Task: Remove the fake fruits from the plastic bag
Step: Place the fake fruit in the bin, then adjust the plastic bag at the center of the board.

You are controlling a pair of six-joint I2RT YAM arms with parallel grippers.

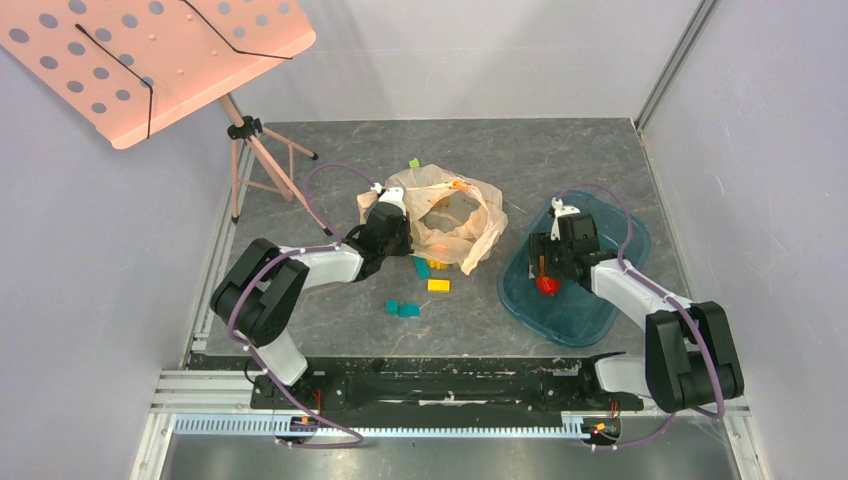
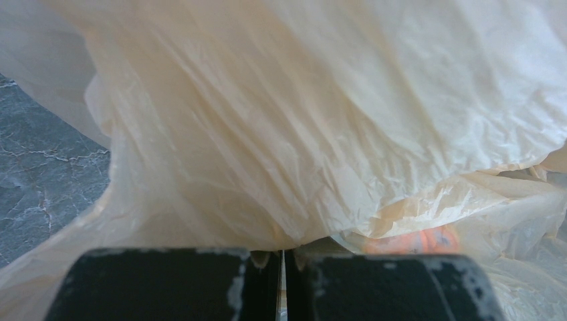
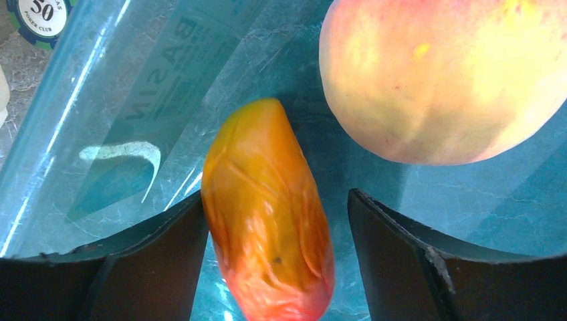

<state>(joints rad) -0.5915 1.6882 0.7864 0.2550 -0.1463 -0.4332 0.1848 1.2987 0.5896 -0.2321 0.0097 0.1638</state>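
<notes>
My left gripper (image 2: 282, 259) pinches bag (image 2: 301, 120): thin, floppy, hold at rim. Jaws of my right gripper (image 3: 275, 200) spread around glossy orange fruit (image 3: 267, 247) in tray (image 3: 100, 167): likely slippery, grip across middle.

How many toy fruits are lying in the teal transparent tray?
2: glossy orange-red oval fruit between the right fingers; round yellow-pink fruit just beyond it. Others may be hidden.

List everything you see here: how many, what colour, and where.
plastic bag: one, pale peach, table centre
tray: one, teal, right side
orange-red fruit: one, in tray
peach-like fruit: one, yellow-pink, in tray
orange-pink lump: one, inside bag, unclear
blocks: several, teal, yellow, green, around bag
poker chip: one, green-white, beside tray
music stand: one, pink, far left
left gripper: shut on bag
right gripper: open around orange-red fruit
</notes>
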